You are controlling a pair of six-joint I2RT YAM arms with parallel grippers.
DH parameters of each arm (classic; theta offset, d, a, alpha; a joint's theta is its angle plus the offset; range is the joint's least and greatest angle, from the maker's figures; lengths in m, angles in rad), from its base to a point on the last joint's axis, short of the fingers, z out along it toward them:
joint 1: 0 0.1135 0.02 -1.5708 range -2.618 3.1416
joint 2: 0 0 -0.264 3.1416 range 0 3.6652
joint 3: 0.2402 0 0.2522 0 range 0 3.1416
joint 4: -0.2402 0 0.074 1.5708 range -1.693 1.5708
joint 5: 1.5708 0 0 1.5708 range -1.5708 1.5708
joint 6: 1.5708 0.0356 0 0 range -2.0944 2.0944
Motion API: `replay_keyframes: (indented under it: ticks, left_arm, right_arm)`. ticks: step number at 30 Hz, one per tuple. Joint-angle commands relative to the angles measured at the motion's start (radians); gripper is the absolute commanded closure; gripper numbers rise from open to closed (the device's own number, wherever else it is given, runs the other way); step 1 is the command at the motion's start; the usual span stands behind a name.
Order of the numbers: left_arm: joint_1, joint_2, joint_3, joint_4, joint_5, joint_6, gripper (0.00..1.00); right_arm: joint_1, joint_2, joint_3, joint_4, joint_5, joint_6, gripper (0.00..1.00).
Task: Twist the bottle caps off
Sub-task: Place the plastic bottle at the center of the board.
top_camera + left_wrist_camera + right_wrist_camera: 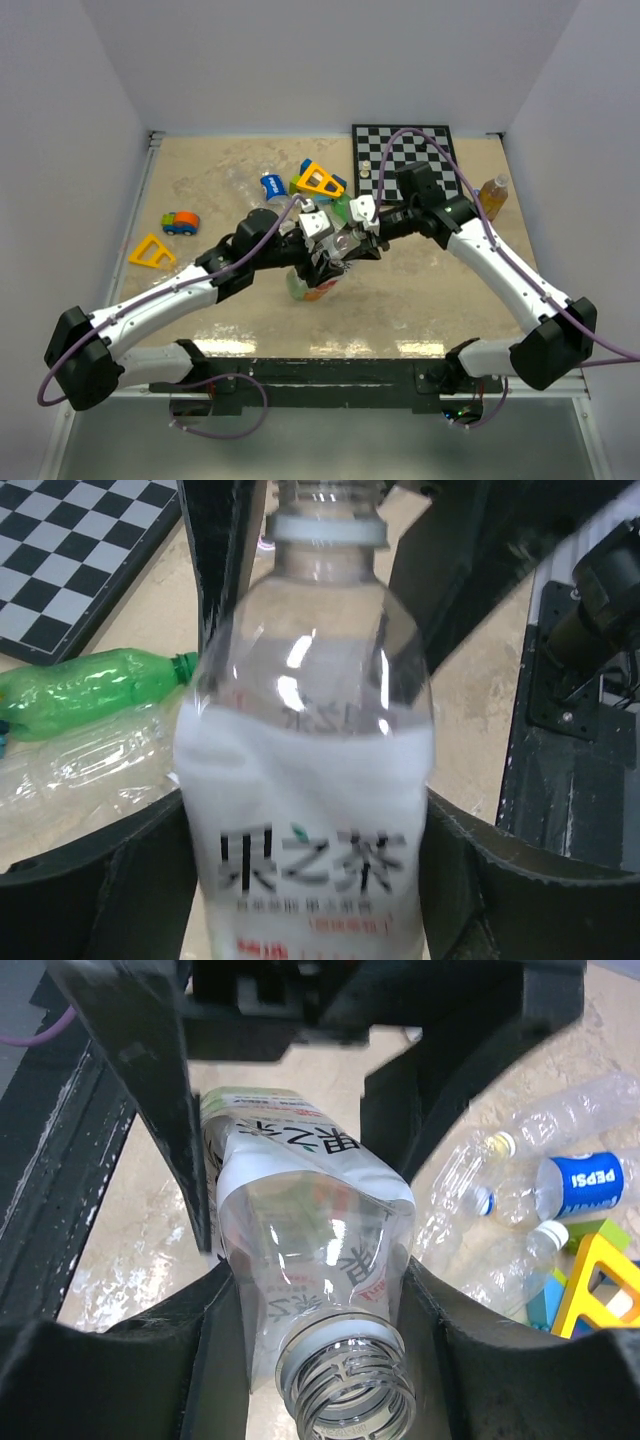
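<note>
A clear bottle (pixel 310 780) with a white label hangs over the table middle, between both arms. My left gripper (pixel 310 890) is opening around its labelled body, a finger (pixel 100 880) on each side. My right gripper (pixel 325 1330) is shut on the bottle's shoulder (pixel 320 1250), which looks dented. The threaded neck (pixel 350 1390) is bare, with no cap on it. In the top view the bottle (pixel 305 285) is mostly hidden under the grippers. A white bottle cap (pixel 552 1230) sits on a clear bottle lying on the table, and another cap (pixel 505 1143) is on its neighbour.
A green bottle (pixel 90 690) and a crushed clear one (pixel 90 770) lie beside the chessboard (pixel 410 155). A Pepsi bottle (pixel 580 1182), toy blocks (pixel 320 182), a toy car (pixel 181 222), a yellow triangle (pixel 150 252) and an upright amber bottle (pixel 493 192) stand around.
</note>
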Motion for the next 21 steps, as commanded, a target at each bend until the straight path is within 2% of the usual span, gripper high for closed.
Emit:
replay_keyframes:
  ticks: [1, 7, 12, 15, 21]
  left_arm:
    - [0.008, -0.092, 0.038, -0.100, -0.024, 0.107, 0.19]
    - [0.008, -0.184, 0.043, -0.191, -0.197, 0.193, 0.09]
    - [0.008, -0.242, -0.017, -0.192, -0.366, 0.253, 0.04]
    - [0.008, -0.285, -0.103, -0.110, -0.408, 0.245, 0.00]
    - [0.008, -0.314, -0.137, -0.097, -0.447, 0.244, 0.00]
  right_arm:
    - [-0.067, -0.066, 0.035, -0.038, 0.016, 0.073, 0.89]
    - [-0.219, -0.135, 0.043, -0.032, 0.170, 0.125, 0.89]
    - [-0.296, -0.138, 0.073, -0.001, 0.509, 0.166, 0.87]
    - [-0.383, -0.087, 0.151, -0.039, 0.615, 0.148, 0.87]
    - [-0.406, 0.045, 0.251, -0.053, 0.784, 0.153, 0.86]
